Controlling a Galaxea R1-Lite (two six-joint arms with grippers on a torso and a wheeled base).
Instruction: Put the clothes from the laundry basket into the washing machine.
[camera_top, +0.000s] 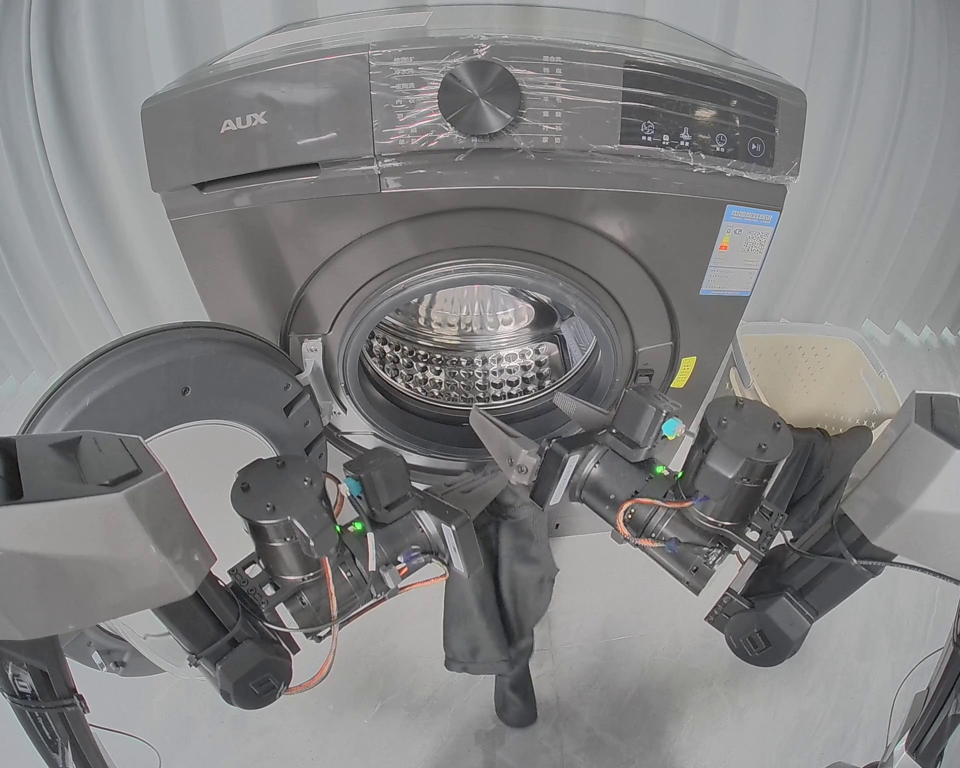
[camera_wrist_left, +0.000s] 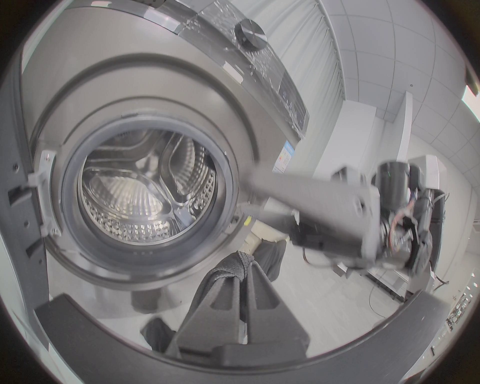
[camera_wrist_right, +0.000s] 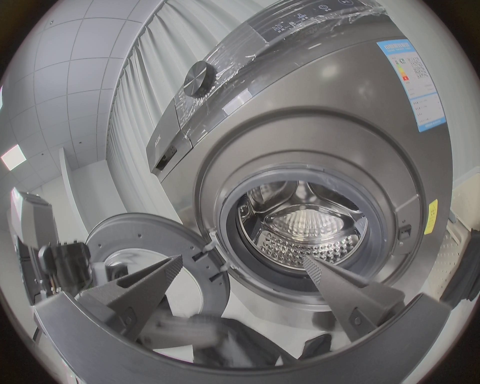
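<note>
Dark garment (camera_top: 500, 590) hangs from the left gripper (camera_wrist_left: 244, 262), fingers closed on it — drum (camera_top: 470, 345) empty; right gripper (camera_top: 515, 405) fingers open; more cloth (camera_top: 835, 450) at the basket (camera_top: 810, 370).

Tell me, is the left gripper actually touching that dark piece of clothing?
Touching. The left wrist view shows the left gripper shut on the dark garment, with cloth bunched between its tips.

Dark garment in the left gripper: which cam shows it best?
Head view: the dark garment hangs at full length from the left gripper, so both grasp and drape are visible. The left wrist view gives just the fold pinched in the gripper. The right wrist view catches a dark bunch, partly cut off.
</note>
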